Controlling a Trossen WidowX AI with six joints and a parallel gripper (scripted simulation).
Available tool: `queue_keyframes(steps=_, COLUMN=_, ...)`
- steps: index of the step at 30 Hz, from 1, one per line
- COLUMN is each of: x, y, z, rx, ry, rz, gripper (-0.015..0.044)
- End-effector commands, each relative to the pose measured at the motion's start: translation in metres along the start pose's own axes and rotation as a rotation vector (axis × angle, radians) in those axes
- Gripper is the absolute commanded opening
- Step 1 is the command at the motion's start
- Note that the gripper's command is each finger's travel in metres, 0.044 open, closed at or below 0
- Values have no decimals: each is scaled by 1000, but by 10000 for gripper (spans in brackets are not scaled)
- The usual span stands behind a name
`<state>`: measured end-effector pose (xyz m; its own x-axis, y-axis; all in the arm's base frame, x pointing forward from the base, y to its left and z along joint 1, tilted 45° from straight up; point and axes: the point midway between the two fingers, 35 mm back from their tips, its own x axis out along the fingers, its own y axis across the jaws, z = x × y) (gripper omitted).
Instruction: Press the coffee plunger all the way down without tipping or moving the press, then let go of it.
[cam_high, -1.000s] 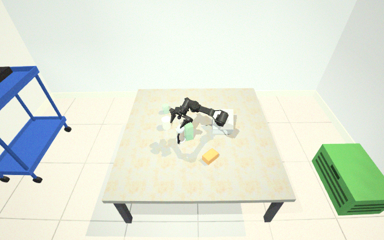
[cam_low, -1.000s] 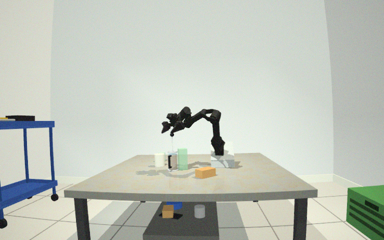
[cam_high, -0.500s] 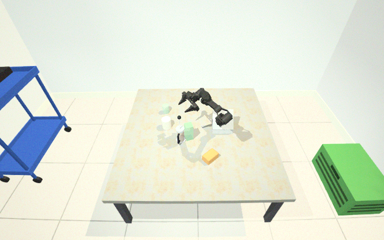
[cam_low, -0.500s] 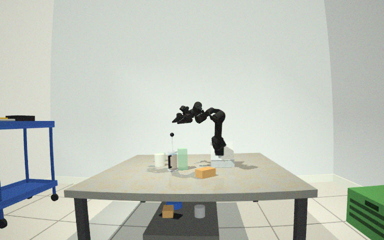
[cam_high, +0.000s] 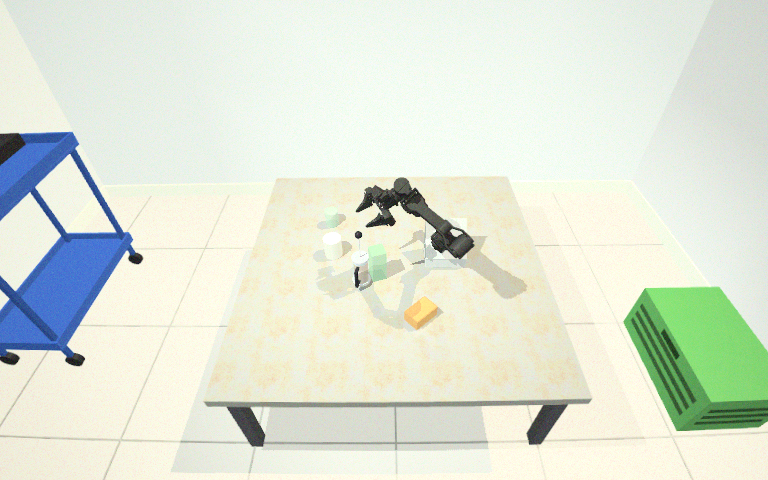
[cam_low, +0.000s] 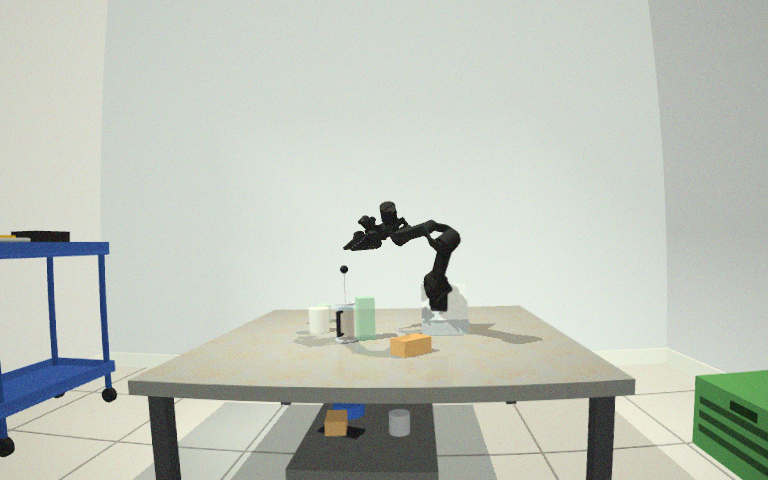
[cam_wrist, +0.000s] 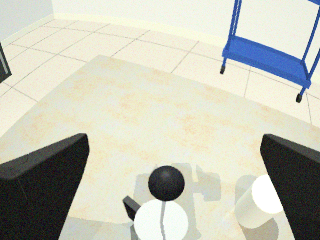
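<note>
The coffee press (cam_high: 363, 273) (cam_low: 347, 324) stands upright on the table, with its white lid (cam_high: 360, 258) (cam_wrist: 150, 222) on top and its black handle (cam_high: 356, 276) (cam_low: 339, 324) toward the front left. The plunger's round black knob (cam_high: 358, 234) (cam_low: 343, 269) (cam_wrist: 166, 183) sits high above the lid on a thin rod. My gripper (cam_high: 363, 218) (cam_low: 346, 247) (cam_wrist: 177, 143) is open and empty. It hangs above the level of the knob, touching neither knob nor press. In the wrist view the knob shows low in the picture, between the wide-apart fingers.
A pale green block (cam_high: 377, 263) (cam_low: 365, 318) stands close at the press's right. A white cylinder (cam_high: 332, 246) (cam_low: 318, 320) (cam_wrist: 247, 210) stands to its left, and a small green cylinder (cam_high: 331, 217) behind that. An orange block (cam_high: 421, 312) (cam_low: 410, 345) lies front right.
</note>
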<state>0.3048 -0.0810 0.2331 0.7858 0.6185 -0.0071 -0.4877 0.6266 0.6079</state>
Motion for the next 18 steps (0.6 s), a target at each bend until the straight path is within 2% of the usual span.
queue_keyframes(steps=1, x=7, y=11, z=-47, rx=84, ry=100, rz=-101, gripper=440)
queue_keyframes(steps=18, x=10, y=10, z=-47, rx=88, ry=103, rz=-101, gripper=440)
